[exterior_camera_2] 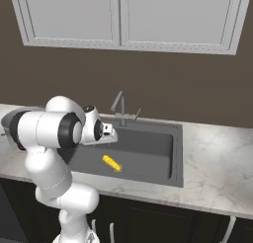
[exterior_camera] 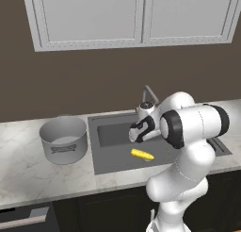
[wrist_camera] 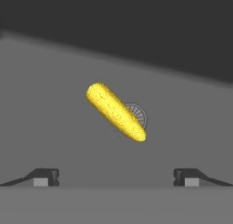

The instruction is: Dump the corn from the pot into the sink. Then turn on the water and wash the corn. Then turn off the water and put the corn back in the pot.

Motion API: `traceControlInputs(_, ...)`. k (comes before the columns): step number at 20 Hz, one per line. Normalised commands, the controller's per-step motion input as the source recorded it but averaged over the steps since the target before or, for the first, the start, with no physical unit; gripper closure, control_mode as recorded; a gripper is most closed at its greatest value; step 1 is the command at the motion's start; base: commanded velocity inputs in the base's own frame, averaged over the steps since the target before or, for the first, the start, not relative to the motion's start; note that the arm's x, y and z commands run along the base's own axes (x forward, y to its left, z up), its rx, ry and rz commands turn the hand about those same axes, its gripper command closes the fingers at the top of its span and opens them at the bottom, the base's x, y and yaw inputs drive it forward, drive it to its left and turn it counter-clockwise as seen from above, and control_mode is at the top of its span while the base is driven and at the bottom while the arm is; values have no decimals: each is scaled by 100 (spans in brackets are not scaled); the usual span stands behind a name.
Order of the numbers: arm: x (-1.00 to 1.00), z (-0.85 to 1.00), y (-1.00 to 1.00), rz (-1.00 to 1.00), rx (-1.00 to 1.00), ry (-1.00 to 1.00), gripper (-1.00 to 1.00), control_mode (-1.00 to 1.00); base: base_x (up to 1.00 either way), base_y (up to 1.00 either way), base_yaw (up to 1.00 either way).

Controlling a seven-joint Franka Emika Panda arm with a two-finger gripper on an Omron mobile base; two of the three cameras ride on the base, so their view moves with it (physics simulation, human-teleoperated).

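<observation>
I'm seeing the corn (wrist_camera: pixel 115 111) lying dumped in the sink (exterior_camera: pixel 108 162), the pot (exterior_camera: pixel 64 140) sitting left; my hand (wrist_camera: pixel 116 177) is hovering released, so washing and returning are remaining

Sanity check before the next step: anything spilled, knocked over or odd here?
Nothing stands out. The corn lies on the sink floor, partly over the drain, as the task wants. The pot stands upright on the counter left of the sink. The gripper is open above the corn.
</observation>
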Motion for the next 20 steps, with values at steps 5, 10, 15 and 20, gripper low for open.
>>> traceControlInputs(5, 24, -29, 0, 0, 0, 0, -100, -100, 0, 0, 0)
traceControlInputs(10, 24, -32, 0, 5, 0, 0, -100, -100, 0, 0, 0)
traceControlInputs(15, 19, -21, 0, 10, 0, 0, -100, -100, 0, 0, 0)
traceControlInputs(20, 10, -15, 0, 10, 0, 0, -100, -100, 0, 0, 0)
